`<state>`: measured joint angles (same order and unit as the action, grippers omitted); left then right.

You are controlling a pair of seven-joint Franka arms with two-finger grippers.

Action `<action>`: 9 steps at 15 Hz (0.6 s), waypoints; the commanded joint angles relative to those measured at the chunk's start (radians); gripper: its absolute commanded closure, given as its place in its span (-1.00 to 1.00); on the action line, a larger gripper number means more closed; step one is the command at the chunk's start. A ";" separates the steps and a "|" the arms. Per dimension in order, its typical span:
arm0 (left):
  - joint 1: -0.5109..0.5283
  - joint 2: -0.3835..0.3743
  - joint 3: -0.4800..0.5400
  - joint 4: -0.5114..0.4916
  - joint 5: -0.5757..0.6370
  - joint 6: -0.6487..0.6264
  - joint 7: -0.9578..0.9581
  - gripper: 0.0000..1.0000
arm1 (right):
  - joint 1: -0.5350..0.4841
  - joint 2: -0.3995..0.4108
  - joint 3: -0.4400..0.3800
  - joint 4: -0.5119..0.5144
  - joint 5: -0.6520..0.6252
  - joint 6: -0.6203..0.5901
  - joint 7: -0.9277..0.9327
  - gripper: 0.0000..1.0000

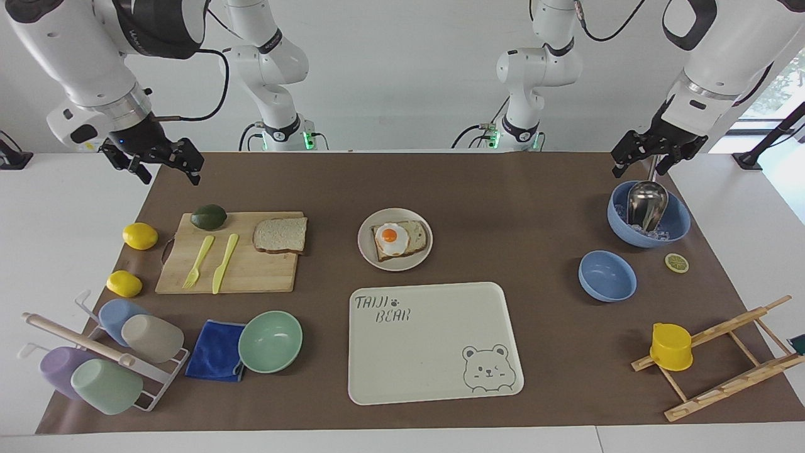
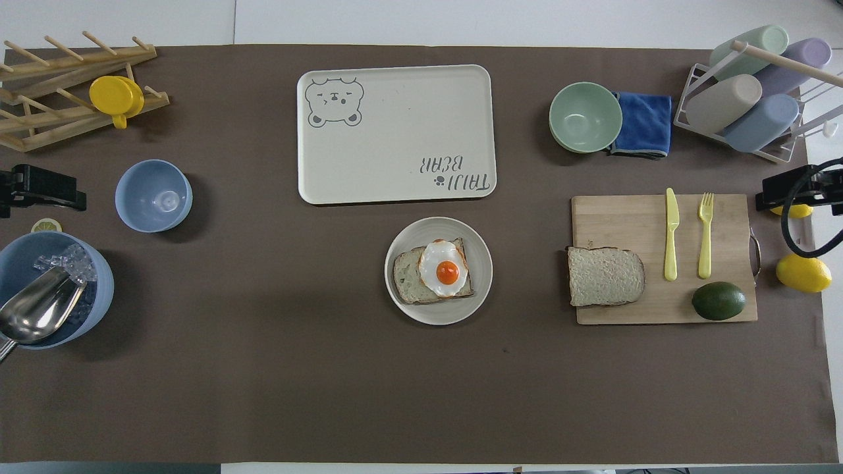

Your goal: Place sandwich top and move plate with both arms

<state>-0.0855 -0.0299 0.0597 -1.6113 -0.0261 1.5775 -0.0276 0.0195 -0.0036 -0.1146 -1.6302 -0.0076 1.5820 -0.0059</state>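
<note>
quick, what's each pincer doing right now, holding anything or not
Left pincer: open, holding nothing, raised near the ice bowl.
Right pincer: open, holding nothing, raised near the cutting board.

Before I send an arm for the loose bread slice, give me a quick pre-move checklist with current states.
1. Speckled wholegrain sandwich top lies uncovered on the wooden cutting board: ok.
2. Fried egg sits on the bread in the round cream plate: ok.
3. Right gripper holds nothing: ok.
4. Left gripper near the blue ice bowl, holds nothing: ok.
5. Yellow plastic knife apart from the slice: ok.
</note>
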 commanded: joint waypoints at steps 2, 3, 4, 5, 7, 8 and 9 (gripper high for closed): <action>-0.008 -0.021 0.003 -0.021 0.012 0.009 -0.009 -1.00 | -0.015 -0.002 0.016 0.001 0.003 -0.005 -0.003 -1.00; -0.007 -0.021 0.003 -0.021 0.012 0.010 -0.011 -1.00 | -0.019 -0.002 0.016 0.001 0.006 -0.005 -0.012 -1.00; -0.007 -0.021 0.003 -0.021 0.012 0.010 -0.009 -1.00 | -0.024 -0.002 0.016 -0.002 0.006 -0.004 -0.009 -1.00; -0.007 -0.021 0.003 -0.021 0.012 0.010 -0.009 -1.00 | -0.023 -0.004 0.016 -0.004 0.005 -0.004 -0.006 -1.00; -0.007 -0.021 0.003 -0.021 0.012 0.009 -0.011 -1.00 | -0.023 -0.004 0.018 -0.004 0.005 -0.004 -0.003 -1.00; -0.007 -0.021 0.003 -0.021 0.012 0.009 -0.011 -1.00 | -0.021 -0.004 0.020 -0.004 0.005 -0.005 -0.002 -1.00; -0.007 -0.021 0.003 -0.021 0.012 0.010 -0.009 -1.00 | -0.016 -0.004 0.020 -0.004 0.005 -0.005 0.000 -1.00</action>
<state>-0.0855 -0.0299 0.0597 -1.6113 -0.0261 1.5779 -0.0276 0.0166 -0.0036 -0.1102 -1.6305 -0.0076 1.5820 -0.0042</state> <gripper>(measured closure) 0.000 0.000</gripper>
